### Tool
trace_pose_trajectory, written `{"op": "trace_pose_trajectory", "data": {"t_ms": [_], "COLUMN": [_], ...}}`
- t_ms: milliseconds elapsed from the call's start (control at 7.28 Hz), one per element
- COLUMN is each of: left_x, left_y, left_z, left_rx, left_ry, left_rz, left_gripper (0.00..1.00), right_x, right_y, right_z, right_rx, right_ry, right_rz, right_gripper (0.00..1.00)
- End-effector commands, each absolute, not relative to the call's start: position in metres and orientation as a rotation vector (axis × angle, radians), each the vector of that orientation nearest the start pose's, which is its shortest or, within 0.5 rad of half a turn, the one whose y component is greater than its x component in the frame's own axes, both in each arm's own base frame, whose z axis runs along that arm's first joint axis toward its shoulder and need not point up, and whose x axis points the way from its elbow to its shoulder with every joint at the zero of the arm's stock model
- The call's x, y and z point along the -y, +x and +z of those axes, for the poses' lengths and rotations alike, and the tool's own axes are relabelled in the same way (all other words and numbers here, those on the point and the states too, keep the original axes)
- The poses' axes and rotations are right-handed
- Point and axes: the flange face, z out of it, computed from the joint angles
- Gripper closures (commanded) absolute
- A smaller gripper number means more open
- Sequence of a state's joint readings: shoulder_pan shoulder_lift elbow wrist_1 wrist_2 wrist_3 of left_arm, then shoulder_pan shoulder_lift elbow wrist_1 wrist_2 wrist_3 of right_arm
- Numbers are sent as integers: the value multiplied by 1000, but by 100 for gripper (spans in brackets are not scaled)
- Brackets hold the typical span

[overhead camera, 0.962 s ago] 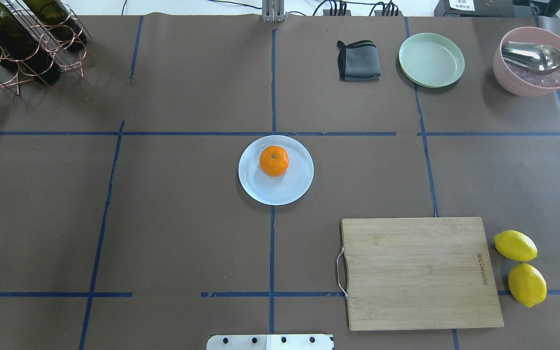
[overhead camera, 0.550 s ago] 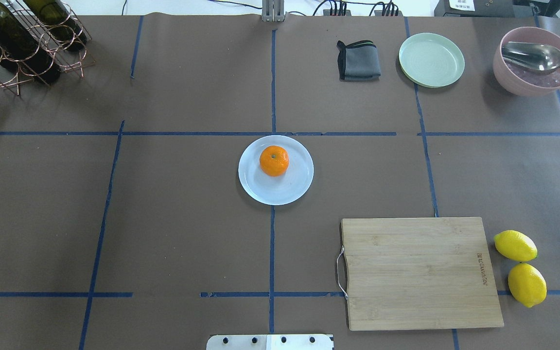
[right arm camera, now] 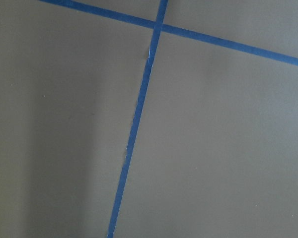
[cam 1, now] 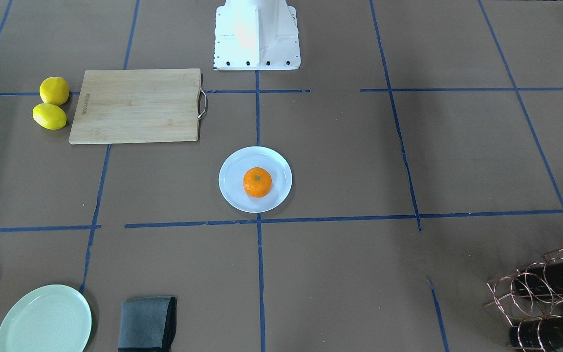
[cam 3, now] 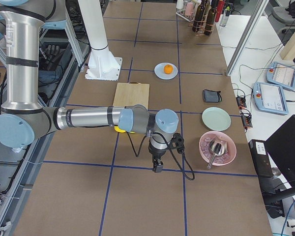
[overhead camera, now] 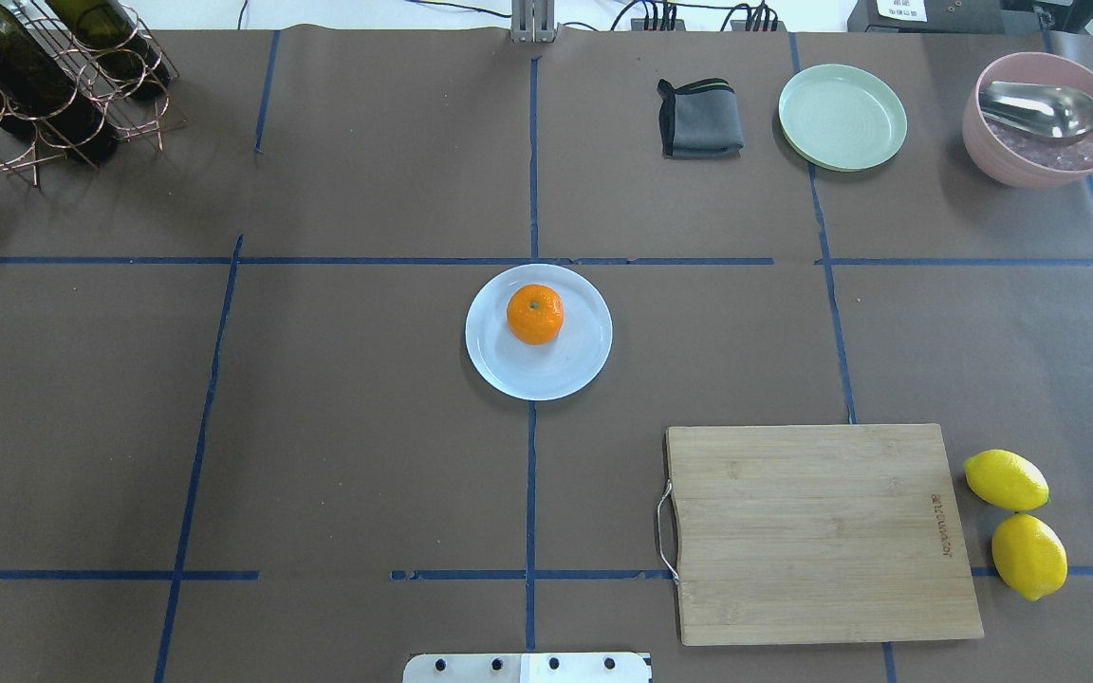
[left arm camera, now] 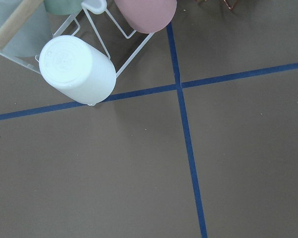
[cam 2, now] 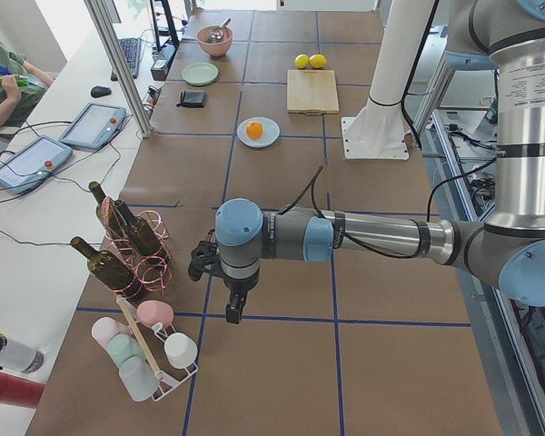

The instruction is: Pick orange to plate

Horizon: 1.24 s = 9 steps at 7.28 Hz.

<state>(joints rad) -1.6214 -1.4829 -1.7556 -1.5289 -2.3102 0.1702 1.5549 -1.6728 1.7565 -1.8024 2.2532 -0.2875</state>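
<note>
1. The orange (overhead camera: 535, 314) sits on the plate (overhead camera: 577, 365), a little toward the plate's side away from the robot. The plate is at the middle of the table, on a tape line, and nothing touches the fruit.
2. The overhead and front-facing views show the tabletop without any arm; only the two side views show the arms.
3. The exterior left view shows the left gripper (cam 2: 233, 309) pointing down over brown paper. It is near the wine rack (cam 2: 127, 241) and a cup rack (cam 2: 150, 354), well apart from the plate. I cannot tell how wide its jaws stand, but it holds nothing.
4. The exterior right view shows the right gripper (cam 3: 158, 167) pointing down over a tape line near the pink bowl (cam 3: 217, 147), also well apart from the plate. Its opening cannot be judged either.
5. The left wrist view shows a white cup (left arm camera: 77, 69) on the wire rack and a tape crossing. The right wrist view shows paper and tape.
6. The spoon (overhead camera: 1045, 109) in the bowl shows clearly from overhead. The front-facing view cuts off the green plate (cam 1: 44, 320) and the grey cloth (cam 1: 147, 322) at its lower edge. In the exterior right view the right arm mostly hides the lemons (overhead camera: 1006, 479).
</note>
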Motion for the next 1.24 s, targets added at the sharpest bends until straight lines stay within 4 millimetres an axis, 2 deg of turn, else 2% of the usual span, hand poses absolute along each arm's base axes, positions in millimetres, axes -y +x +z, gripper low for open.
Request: {"op": "trace_pose_trajectory", "data": {"t_ms": [0, 412, 1099], "left_x": [447, 439, 438], "left_y": [-89, -87, -87], "left_z": [620, 629, 628], "left_rx": [-730, -731, -727], "left_ry": [129, 109, 113], "left_rz": [135, 129, 130], "left_gripper": [0, 0, 0], "right_x": [433, 436, 436], "right_y": [64, 63, 63], "right_z": [645, 643, 644], "right_rx": [698, 699, 699], "right_ry": [-54, -49, -50], "right_rz": [-233, -238, -239], "right_gripper": [0, 0, 0]}}
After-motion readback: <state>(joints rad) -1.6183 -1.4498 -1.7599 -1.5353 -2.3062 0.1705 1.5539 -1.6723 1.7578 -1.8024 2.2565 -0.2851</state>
